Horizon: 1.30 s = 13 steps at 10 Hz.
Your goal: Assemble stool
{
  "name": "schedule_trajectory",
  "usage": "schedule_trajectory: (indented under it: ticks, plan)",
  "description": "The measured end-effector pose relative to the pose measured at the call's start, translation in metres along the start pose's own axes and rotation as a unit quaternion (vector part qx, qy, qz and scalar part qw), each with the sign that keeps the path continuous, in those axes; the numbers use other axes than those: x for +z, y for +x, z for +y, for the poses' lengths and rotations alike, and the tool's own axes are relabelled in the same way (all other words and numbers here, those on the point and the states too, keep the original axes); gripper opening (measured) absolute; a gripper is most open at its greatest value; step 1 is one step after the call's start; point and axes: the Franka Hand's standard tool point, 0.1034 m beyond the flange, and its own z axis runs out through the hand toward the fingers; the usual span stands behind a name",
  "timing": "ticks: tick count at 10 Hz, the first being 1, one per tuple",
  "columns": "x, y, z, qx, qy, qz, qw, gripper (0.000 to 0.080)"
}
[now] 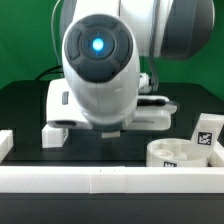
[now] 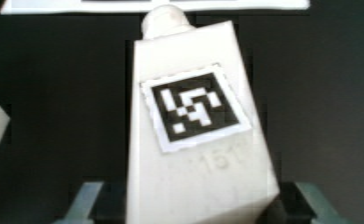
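Gripping a white leg, the gripper has its two dark fingers clenched flat against the leg's two long sides, as the wrist view shows from close up. The leg is a tapered block that narrows away from the camera. A black-and-white square tag faces the lens from its broad face, with the black table behind it. In the exterior view, a long white rail runs across the front. Just behind it, toward the exterior view's right, lies the round seat, flat on the table with its sockets facing up. A second leg with a tag stands tilted just behind the seat, at the right edge of that view; whether the two touch cannot be told. The arm fills the middle of that view, a large white rounded body with a glowing blue light. It hides the gripper and the held leg below it. A small white block sits on the table under the arm, toward the exterior view's left; what it is cannot be told. A green backdrop closes the scene at the back.
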Motion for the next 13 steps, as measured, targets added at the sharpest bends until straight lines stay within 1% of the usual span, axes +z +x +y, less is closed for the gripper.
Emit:
schedule_trajectory:
  ticks: [2, 3, 4, 6, 7, 8, 9, 10, 11, 13]
  plan:
    - [-0.029, -0.01, -0.004, -0.008, 0.0, 0.013, 1.0, 0.0324]
    - [-0.037, -0.009, -0.004, -0.013, 0.0, 0.028, 1.0, 0.0324]
    - [-0.038, -0.003, -0.004, -0.013, -0.001, 0.046, 0.999, 0.0324]
    - [-0.038, -0.002, -0.004, -0.011, -0.001, 0.049, 0.999, 0.0324]
    - [-0.05, 0.011, -0.008, -0.001, -0.004, 0.108, 0.994, 0.0324]
    - [-0.057, 0.004, -0.014, -0.001, -0.004, 0.145, 0.989, 0.0324]
    - [-0.061, -0.006, -0.016, 0.004, -0.002, 0.151, 0.989, 0.0324]
    - [-0.073, 0.001, -0.016, 0.004, -0.002, 0.19, 0.982, 0.0324]
    - [-0.077, 0.006, -0.016, 0.004, -0.003, 0.23, 0.973, 0.0324]
    - [-0.08, 0.008, -0.016, 0.005, -0.004, 0.304, 0.953, 0.0324]
